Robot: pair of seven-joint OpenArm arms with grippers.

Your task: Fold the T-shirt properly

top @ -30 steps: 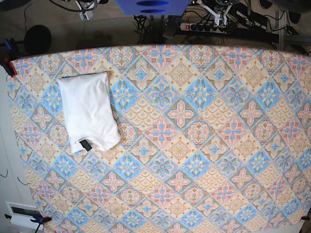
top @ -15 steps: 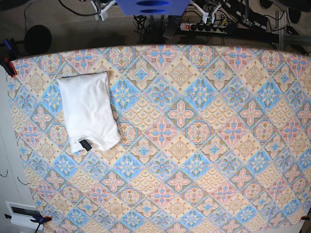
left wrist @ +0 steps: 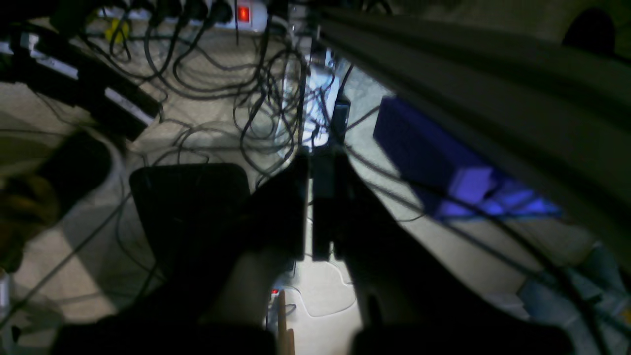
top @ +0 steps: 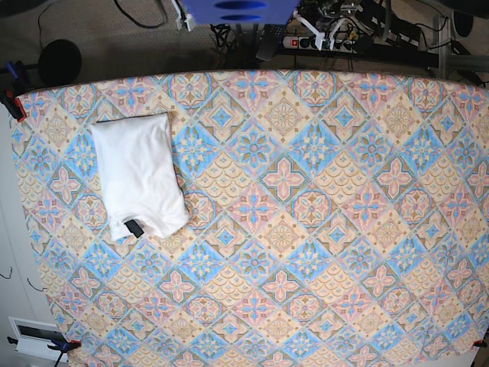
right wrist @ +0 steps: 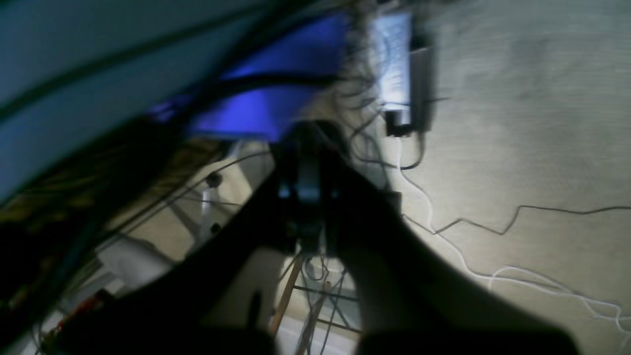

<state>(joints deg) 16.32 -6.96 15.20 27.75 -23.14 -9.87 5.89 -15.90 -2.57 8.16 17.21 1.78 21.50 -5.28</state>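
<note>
The T-shirt [top: 140, 174] lies folded into a compact white rectangle on the left part of the patterned table, with its small dark neck label [top: 134, 228] at the near end and no print showing. Neither gripper is over the table. In the left wrist view my left gripper [left wrist: 311, 162] is a dark silhouette with its jaws together and empty, hanging over the floor behind the table. My right gripper [right wrist: 306, 148] is blurred in the right wrist view, jaws together with nothing between them, also above the floor.
A patterned tablecloth [top: 306, 229] covers the whole table and is clamped at the left corner [top: 14, 103]. Behind the table are tangled cables [left wrist: 222, 74], a power strip with a red switch [left wrist: 244, 12] and a blue base block [top: 238, 9].
The white arm parts at the top edge of the base view have drawn in towards the blue block. The T-shirt has not moved.
</note>
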